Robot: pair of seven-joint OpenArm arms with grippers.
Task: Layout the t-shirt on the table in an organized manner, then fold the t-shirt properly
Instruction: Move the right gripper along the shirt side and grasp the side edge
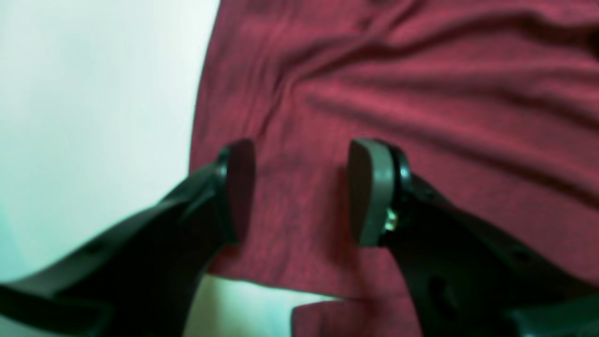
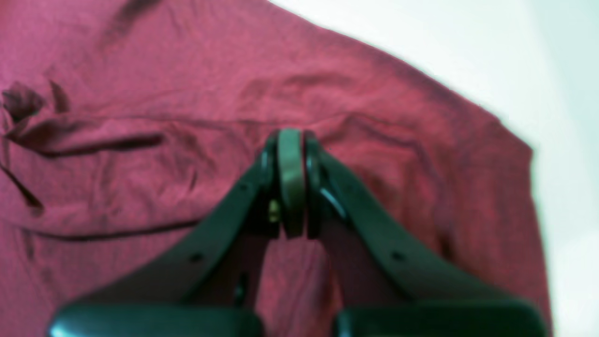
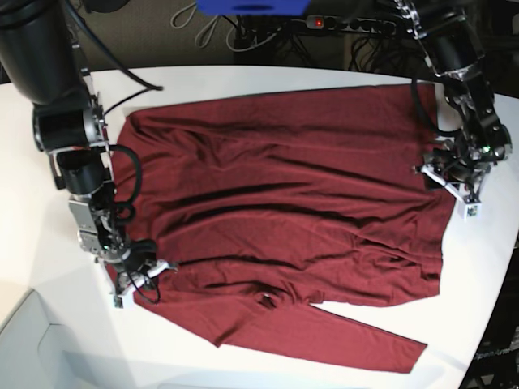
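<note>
The maroon t-shirt [image 3: 284, 186] lies spread across the white table [image 3: 243, 81], wrinkled, with one long sleeve [image 3: 340, 332] stretched along the front. My left gripper [image 3: 448, 180] is at the shirt's right edge. In the left wrist view it [image 1: 302, 154] is open, jaws apart just over the fabric [image 1: 421, 93] near the cloth's edge, beside bare table [image 1: 93, 93]. My right gripper [image 3: 142, 279] is at the shirt's left edge. In the right wrist view it [image 2: 291, 135] is shut, pads together, tip at a crease in the shirt [image 2: 140, 70]. A thin bit of cloth is pinched between the pads.
A power strip and cables [image 3: 349, 24] lie behind the table's far edge. A blue object [image 3: 251, 6] is at the top. The table's curved edge runs close to the left gripper at the right [image 3: 503, 267]. White tabletop shows at front left [image 3: 81, 340].
</note>
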